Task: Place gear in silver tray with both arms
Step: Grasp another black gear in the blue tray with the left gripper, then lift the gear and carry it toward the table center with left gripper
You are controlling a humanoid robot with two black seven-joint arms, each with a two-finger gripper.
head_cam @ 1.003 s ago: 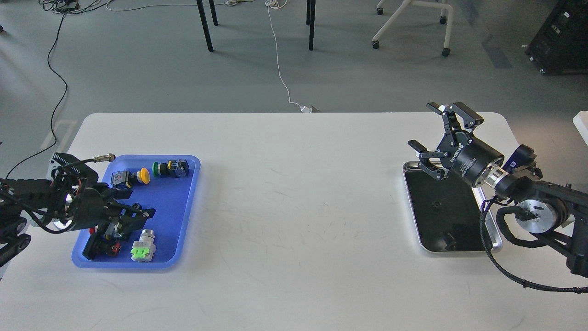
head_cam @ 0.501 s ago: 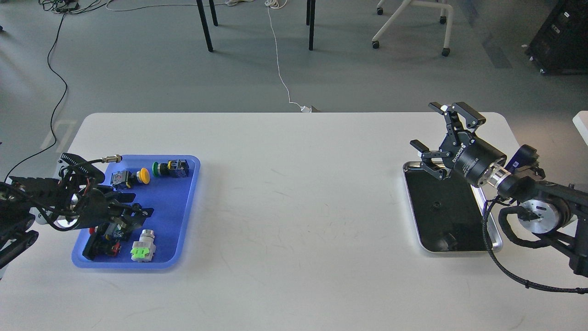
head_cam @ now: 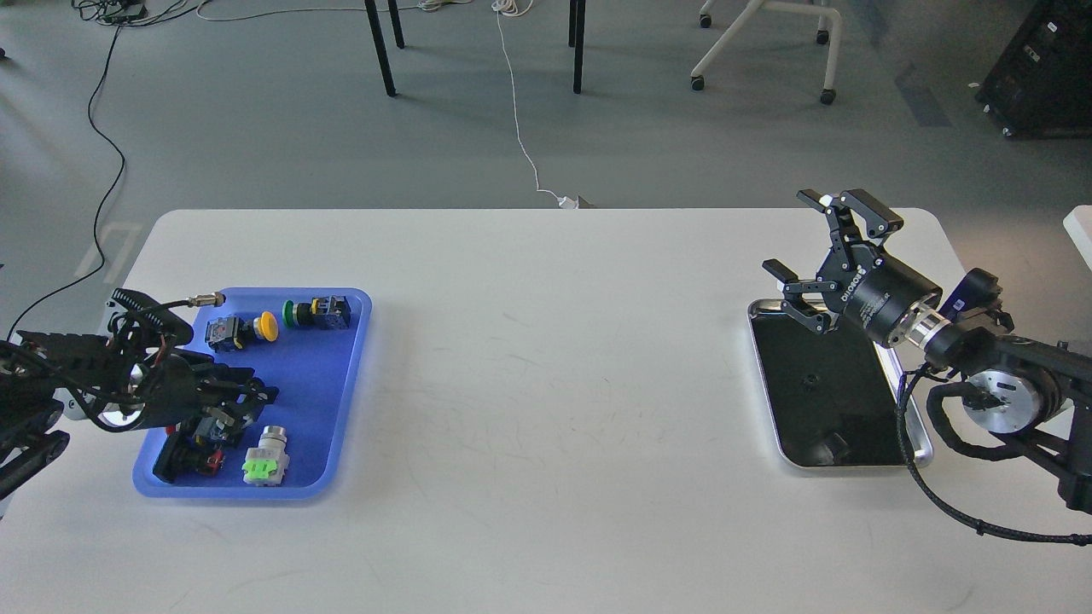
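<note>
Left gripper (head_cam: 247,399) sits low over the blue plastic tray (head_cam: 337,409) at lower left of the head view, fingers buried among the parts; can't tell if it's open or clamped on anything. Right gripper (head_cam: 823,256) hangs above the far end of the silver tray (head_cam: 917,452) at right, jaws spread wide, nothing held.

Silver tray bottom looks bare apart from reflections. No part I can positively call a gear; the pieces are all in the blue tray.

Count: two trays, two arms. Parts visible: yellow pushbutton (head_cam: 267,326), green pushbutton (head_cam: 292,313), lime-tagged switch block (head_cam: 264,465), red-and-black piece (head_cam: 192,459) at the near corner; more hidden under the gripper.

Handling guess: small, rigid, light plastic-and-metal bodies, smooth caps likely slippery. Grip the squarer switch body, not the round cap.
</note>
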